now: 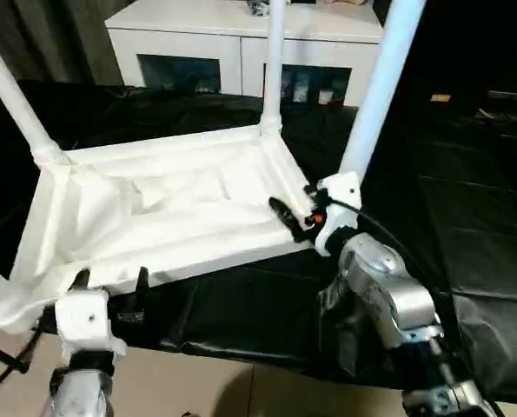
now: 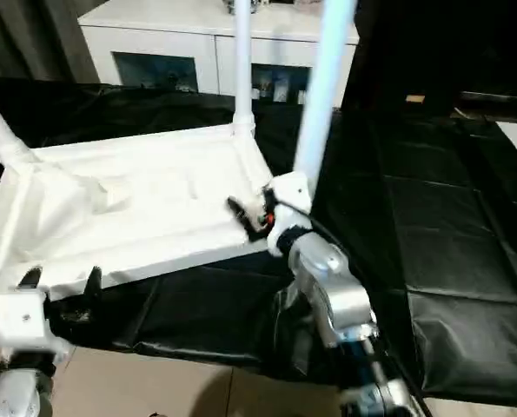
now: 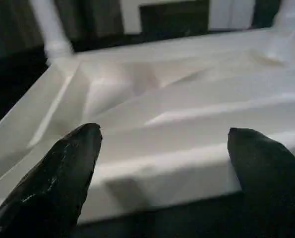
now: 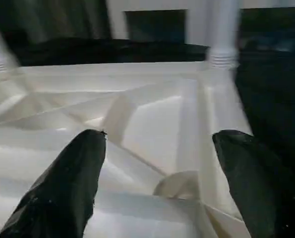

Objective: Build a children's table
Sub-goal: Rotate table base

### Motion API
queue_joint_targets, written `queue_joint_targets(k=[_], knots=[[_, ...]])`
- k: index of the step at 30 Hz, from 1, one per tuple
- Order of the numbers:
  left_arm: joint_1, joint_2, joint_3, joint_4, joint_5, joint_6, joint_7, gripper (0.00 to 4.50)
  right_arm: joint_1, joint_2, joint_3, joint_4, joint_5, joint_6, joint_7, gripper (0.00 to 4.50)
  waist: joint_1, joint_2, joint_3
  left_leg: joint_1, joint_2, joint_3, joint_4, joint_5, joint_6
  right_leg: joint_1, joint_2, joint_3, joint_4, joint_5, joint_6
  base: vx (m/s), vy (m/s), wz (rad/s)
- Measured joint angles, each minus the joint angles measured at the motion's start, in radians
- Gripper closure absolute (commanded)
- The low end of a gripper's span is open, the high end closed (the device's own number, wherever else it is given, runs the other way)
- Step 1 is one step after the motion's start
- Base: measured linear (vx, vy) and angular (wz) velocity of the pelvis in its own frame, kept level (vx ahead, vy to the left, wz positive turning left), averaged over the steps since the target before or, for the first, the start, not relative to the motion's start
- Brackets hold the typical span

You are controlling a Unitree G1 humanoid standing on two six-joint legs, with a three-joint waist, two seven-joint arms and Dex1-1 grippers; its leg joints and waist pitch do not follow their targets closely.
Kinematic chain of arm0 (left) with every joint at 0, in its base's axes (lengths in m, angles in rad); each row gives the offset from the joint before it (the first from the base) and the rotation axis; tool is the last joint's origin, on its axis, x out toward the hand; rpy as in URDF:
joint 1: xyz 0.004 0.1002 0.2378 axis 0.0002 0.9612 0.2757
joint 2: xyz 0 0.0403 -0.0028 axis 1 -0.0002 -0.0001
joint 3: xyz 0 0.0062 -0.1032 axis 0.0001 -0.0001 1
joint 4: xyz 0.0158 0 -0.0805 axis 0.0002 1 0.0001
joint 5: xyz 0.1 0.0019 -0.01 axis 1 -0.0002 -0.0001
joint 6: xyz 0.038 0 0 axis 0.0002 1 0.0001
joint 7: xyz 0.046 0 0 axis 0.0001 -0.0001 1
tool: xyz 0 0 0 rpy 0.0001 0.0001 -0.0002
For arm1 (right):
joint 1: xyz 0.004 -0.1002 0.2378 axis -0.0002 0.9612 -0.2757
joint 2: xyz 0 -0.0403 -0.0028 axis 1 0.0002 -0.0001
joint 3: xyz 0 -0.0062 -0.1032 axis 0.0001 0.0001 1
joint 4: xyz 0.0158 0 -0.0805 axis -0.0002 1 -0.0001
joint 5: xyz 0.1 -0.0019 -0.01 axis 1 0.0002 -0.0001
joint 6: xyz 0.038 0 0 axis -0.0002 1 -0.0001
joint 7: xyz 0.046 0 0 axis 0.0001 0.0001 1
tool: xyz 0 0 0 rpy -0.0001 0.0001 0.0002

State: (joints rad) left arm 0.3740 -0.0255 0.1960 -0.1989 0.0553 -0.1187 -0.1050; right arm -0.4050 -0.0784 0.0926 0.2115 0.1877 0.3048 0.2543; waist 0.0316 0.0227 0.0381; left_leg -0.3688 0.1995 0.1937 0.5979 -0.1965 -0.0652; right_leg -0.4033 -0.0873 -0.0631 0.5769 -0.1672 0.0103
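The white plastic tabletop [image 1: 167, 217] lies upside down on the black-covered work table [image 1: 467, 234], so its white tube legs [image 1: 375, 95] point up. The left gripper [image 1: 110, 280] and right gripper [image 1: 291, 217] are both spread wide, holding nothing, at its near edge.

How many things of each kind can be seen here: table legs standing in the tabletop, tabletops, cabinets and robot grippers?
Table legs: 4
Tabletop: 1
Cabinet: 1
Grippers: 2, the left gripper and the right gripper
Total: 8
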Motion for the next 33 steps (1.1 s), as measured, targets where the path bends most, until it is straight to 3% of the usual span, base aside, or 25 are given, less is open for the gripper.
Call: queue_joint_targets(k=[4,7,20,27,33], knots=[[0.016,-0.017,0.007,0.000,0.008,-0.001,0.055,0.00,-0.021,-0.001,-0.023,0.051,-0.008,-0.023,-0.034,0.67,0.000,0.000,0.000,-0.001,0.000,0.000,0.000,0.000,0.000,0.000,0.000,0.000,0.000,0.000,0.000,0.000,0.000,0.00],[0.018,-0.022,0.056,0.001,0.020,-0.001,0.118,0.00,-0.040,-0.005,-0.046,0.085,-0.008,-0.037,-0.054,0.67,0.001,0.000,0.000,-0.001,0.001,0.000,0.000,0.000,0.000,0.000,0.000,0.000,0.001,0.000,0.001,0.000,0.000,0.00],[0.013,-0.024,0.059,0.029,0.022,-0.056,0.179,0.00,-0.070,-0.004,-0.046,0.154,-0.006,-0.078,-0.055,0.67,-0.003,-0.004,-0.002,0.000,0.002,0.001,0.000,0.000,0.000,0.000,0.001,0.001,0.001,0.000,0.001,0.000,0.000,0.00],[-0.100,0.057,0.070,0.120,-0.047,-0.059,0.165,0.00,-0.095,-0.009,-0.046,0.197,-0.006,-0.087,-0.081,0.67,0.004,-0.011,0.000,-0.001,0.003,0.000,0.000,0.000,0.000,0.000,0.003,0.000,0.002,0.000,0.002,0.000,0.000,0.00],[-0.162,0.145,0.068,0.180,-0.102,-0.056,0.044,0.00,-0.105,-0.037,-0.055,0.220,-0.007,-0.097,-0.116,0.67,0.009,-0.012,0.000,-0.005,0.003,0.001,0.003,0.001,-0.002,0.001,0.002,0.002,0.002,0.001,0.001,0.000,0.000,0.00]])
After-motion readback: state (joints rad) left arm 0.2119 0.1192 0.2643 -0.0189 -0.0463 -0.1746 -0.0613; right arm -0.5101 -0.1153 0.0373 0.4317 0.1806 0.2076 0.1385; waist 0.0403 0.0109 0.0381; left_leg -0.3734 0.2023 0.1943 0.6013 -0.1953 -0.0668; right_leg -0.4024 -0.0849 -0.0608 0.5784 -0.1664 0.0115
